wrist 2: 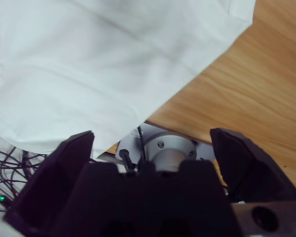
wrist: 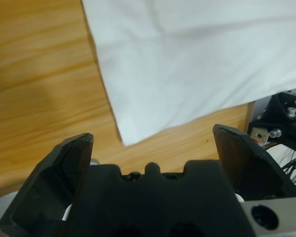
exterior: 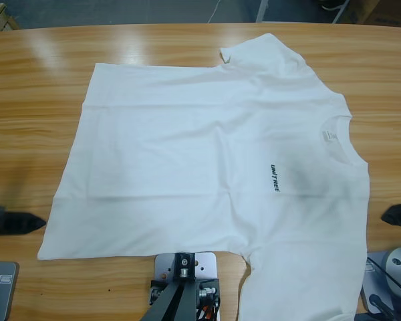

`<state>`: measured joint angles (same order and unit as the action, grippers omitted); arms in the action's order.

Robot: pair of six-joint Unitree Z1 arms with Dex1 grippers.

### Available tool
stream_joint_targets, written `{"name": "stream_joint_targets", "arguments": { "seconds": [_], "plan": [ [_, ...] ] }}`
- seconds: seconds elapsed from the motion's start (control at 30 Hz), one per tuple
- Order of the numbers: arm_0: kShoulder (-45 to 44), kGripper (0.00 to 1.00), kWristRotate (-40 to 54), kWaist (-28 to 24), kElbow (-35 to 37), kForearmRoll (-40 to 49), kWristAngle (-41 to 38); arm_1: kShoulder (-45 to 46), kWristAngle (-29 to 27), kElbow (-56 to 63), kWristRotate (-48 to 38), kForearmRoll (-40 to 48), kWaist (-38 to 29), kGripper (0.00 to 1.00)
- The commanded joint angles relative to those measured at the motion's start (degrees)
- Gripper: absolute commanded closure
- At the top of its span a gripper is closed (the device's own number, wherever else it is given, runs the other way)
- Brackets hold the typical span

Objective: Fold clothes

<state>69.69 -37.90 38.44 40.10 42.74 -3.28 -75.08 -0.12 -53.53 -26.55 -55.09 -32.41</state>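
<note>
The clothes are one white T-shirt [exterior: 207, 154] spread flat and face up on the wooden table [exterior: 40, 87], neck to the right. Dark chest lettering [exterior: 273, 178] and a white neck label [exterior: 328, 136] show. My left gripper [exterior: 17, 221] hovers above the table's left edge, open and holding nothing. In the left wrist view the left gripper [wrist: 152, 138] faces the T-shirt's [wrist: 197, 59] bottom hem corner, a short gap away. My right gripper [exterior: 397, 215] sits at the right edge beside the shoulder, open. In the right wrist view the right gripper [wrist 2: 152, 137] has the T-shirt [wrist 2: 98, 64] edge just ahead.
Bare wood surrounds the shirt on the left, back and right. The near sleeve reaches the table's front edge at the lower right. A silver arm base [wrist 2: 170, 150] and loose cables [wrist 2: 5, 163] lie under that sleeve's edge. Floor shows beyond the table's far edge.
</note>
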Motion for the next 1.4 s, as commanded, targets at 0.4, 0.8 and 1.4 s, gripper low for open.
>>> {"name": "stream_joint_targets", "arguments": {
  "seconds": [0.4,0.8,1.4],
  "plan": [
    [16.56,0.078,24.52,0.29,13.76,0.81,-6.2,6.14,13.22,9.69,-49.49,6.06,-12.31,0.105],
    [19.69,0.073,31.82,3.87,16.04,3.14,-6.3,9.41,12.69,20.57,-82.0,15.75,-28.42,0.187],
    [18.36,0.073,32.05,9.37,18.54,7.68,-6.22,-3.37,7.95,21.95,-105.36,20.6,-48.18,0.19]
  ]
}}
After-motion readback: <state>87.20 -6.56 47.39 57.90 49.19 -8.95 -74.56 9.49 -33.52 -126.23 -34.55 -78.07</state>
